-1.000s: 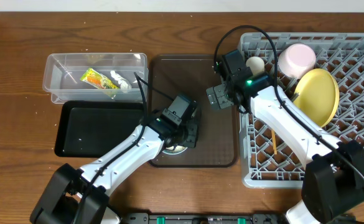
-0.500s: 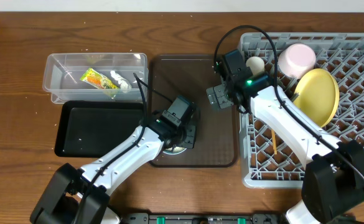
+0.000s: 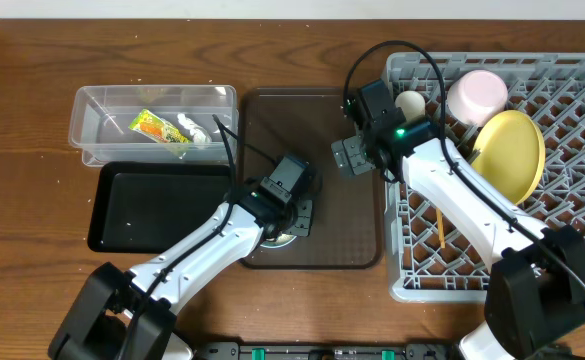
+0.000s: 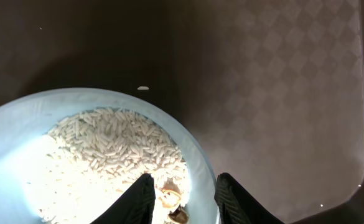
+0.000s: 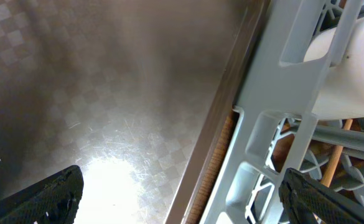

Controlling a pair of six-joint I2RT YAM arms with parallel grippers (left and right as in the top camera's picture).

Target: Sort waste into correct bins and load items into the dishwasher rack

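A light blue bowl [image 4: 200, 155] holding white rice scraps [image 4: 113, 149] sits at the front of the dark brown tray [image 3: 342, 215]. My left gripper [image 4: 183, 199] is partly open at the bowl's rim, one finger inside and one outside; from overhead the arm hides most of the bowl [image 3: 280, 240]. My right gripper [image 3: 350, 157] hangs open and empty over the tray's right edge beside the grey rack [image 3: 572, 230]. The rack holds a yellow plate [image 3: 512, 152], pink cup [image 3: 477, 95], white cup [image 3: 409, 102] and chopsticks [image 3: 439, 228].
The clear tub [image 3: 102, 105] at the back left holds the green-and-yellow wrapper [image 3: 154, 127] and a white tissue [image 3: 192, 128]. The black tray [image 3: 152, 205] lies in front of it. The rack's wall [image 5: 275, 93] stands close to my right fingers.
The left wrist has shifted very slightly over the bowl. The right arm has not moved.
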